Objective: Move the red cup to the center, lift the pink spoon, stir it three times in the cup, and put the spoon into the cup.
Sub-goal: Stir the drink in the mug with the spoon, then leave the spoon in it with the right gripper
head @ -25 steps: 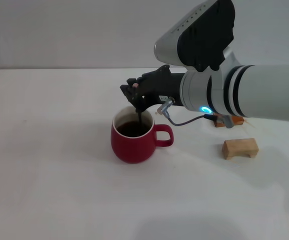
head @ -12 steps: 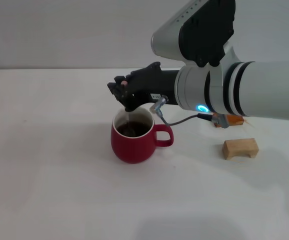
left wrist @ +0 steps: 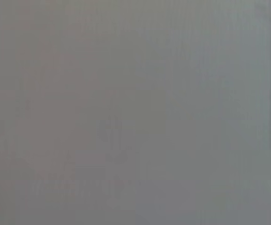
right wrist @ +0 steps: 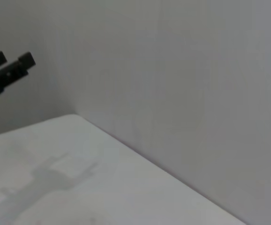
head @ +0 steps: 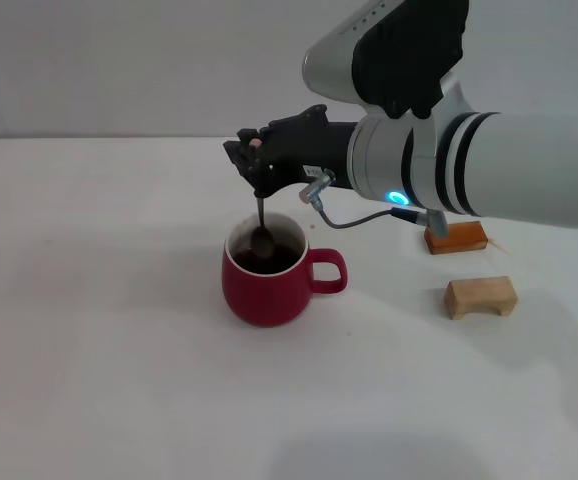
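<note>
- Since half a second ago: the right gripper (head: 256,165) has risen and shifted slightly toward the right. The spoon's metal bowl, then low inside the mug, now sits level with the rim. The orange-brown block, then mostly hidden behind the forearm, is now plainly in view.
- Against one second ago: gripper then sat right at the mug's mouth; it is now clearly above it.
- Mug and tan block unchanged in position across all three head frames.
- Count: one rounded dark red ceramic mug with white inside and loop handle, the red cup (head: 266,277); one slim spoon with silver bowl and neck, the pink spoon (head: 261,228); one tan wooden block (head: 480,297); one orange-brown wooden block (head: 456,238).
- Red cup stands upright near the middle of the white table (head: 99,360), handle toward the robot's right, dark liquid inside.
- Right arm reaches in from the right, forearm roughly level, gripper black, pointing toward the robot's left and above the cup.
- Its fingers are clenched on the top of the spoon; the spoon hangs about vertical, bowl down at the cup's mouth. Handle largely hidden in the grip.
- Both blocks lie to the right of the cup, well apart from it, orange-brown one farther back.
- Left gripper: not visible anywhere; its wrist camera shows only plain grey.
</note>
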Controlling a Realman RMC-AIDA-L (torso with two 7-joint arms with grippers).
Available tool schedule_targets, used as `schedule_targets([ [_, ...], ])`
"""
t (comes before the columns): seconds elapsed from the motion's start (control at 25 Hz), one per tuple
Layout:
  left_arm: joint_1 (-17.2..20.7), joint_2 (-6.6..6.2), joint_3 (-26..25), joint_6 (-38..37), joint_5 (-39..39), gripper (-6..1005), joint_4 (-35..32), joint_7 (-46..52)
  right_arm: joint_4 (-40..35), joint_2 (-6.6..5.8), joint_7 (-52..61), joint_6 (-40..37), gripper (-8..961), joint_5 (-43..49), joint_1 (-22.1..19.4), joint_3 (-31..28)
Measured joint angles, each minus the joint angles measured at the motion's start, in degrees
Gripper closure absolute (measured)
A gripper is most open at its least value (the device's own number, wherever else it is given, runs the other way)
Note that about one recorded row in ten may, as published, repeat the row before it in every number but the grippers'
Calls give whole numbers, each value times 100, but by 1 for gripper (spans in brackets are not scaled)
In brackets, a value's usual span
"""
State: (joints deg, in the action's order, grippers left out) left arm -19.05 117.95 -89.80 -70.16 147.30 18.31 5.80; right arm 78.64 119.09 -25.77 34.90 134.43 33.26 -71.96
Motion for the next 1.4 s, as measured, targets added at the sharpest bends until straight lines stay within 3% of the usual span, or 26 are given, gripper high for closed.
schedule_targets([
  [0.44,3,0,3,-8,0,152,15,0,239,-9,375,815,778,606,-24,-168],
  [0.72,26,0,-6,-33,0,152,15,0,494,-11,275,1264,770,21,-82,-155],
  [0.92,39,-4,-18,-49,0,152,15,0,389,-4,-8,1119,764,-387,-38,-112],
  [1.4,7,-9,-20,-114,0,152,15,13,-218,-7,-58,565,751,-392,149,-153],
])
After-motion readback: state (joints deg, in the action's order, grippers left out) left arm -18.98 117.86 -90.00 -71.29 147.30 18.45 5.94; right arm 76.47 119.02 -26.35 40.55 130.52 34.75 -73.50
